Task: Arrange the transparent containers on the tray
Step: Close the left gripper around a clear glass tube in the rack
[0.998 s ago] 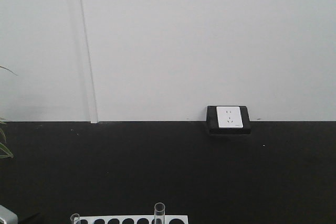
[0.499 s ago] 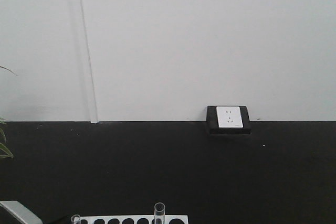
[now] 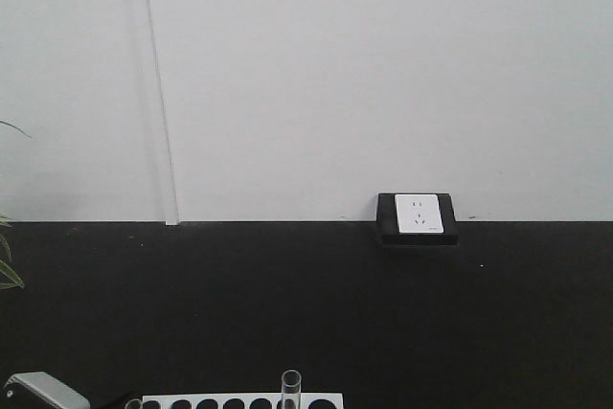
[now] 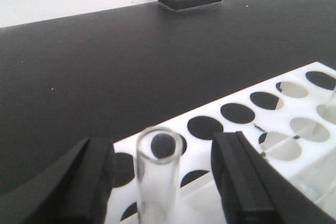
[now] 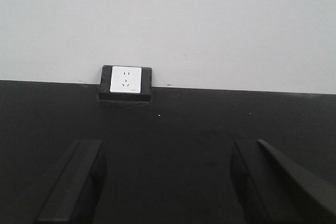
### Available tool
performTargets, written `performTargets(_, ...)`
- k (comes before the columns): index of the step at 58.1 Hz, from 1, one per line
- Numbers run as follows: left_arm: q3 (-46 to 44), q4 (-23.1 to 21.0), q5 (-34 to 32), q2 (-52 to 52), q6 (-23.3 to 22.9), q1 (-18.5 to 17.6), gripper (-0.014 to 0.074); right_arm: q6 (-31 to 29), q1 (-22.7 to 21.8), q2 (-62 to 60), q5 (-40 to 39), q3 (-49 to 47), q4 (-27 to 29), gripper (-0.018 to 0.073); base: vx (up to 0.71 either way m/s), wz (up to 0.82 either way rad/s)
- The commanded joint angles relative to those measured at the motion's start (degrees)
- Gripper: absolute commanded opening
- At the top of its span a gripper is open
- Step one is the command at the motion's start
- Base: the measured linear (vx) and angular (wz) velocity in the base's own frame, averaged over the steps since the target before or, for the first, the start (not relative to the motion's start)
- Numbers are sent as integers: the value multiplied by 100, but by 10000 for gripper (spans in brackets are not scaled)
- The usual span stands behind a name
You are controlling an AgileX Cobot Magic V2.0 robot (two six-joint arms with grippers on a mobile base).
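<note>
A clear glass test tube [image 4: 157, 177], one of the transparent containers, stands upright in a white rack [image 4: 299, 106] with round holes. My left gripper [image 4: 164, 156] is open around it, with a gap on each side between the black fingers [image 4: 239, 177] and the glass. A second tube [image 3: 290, 385] rises from the rack [image 3: 330, 399] in the front view, and another tube's edge [image 4: 332, 100] shows at the far right of the left wrist view. My right gripper [image 5: 167, 161] hangs open over bare black tabletop, holding nothing. The rack is the tray.
A black-framed white power socket [image 3: 417, 217] sits at the back of the black table against the white wall. Part of my left arm's grey housing [image 3: 38, 392] shows at the bottom left. Plant leaves [image 3: 8, 270] poke in at the left edge.
My left arm's grey housing has come to the right at the bottom left, toward the rack's left end. The small tube there still shows beside it.
</note>
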Motion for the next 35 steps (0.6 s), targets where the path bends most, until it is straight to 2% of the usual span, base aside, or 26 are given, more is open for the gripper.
performTargets(1, -131, -98, -625, -15, -8, -31, 520, -15, 8, 62, -455, -186, -30, 561, 0, 0)
performTargets(11, -131, -190, -1108, 289, -8, -31, 503, -15, 8, 62, -443, -186, -30, 561, 0, 0)
performTargets(12, -131, -190, -1277, 443, -8, -31, 471, -15, 8, 62, -443, -186, -30, 561, 0, 0)
performTargets(25, -131, -190, -1544, 611, -8, -31, 343, -15, 8, 62, -438, -186, -30, 561, 0, 0)
performTargets(35, -131, -190, -1578, 619, -8, -31, 219, -15, 8, 62, -438, -186, -30, 561, 0, 0)
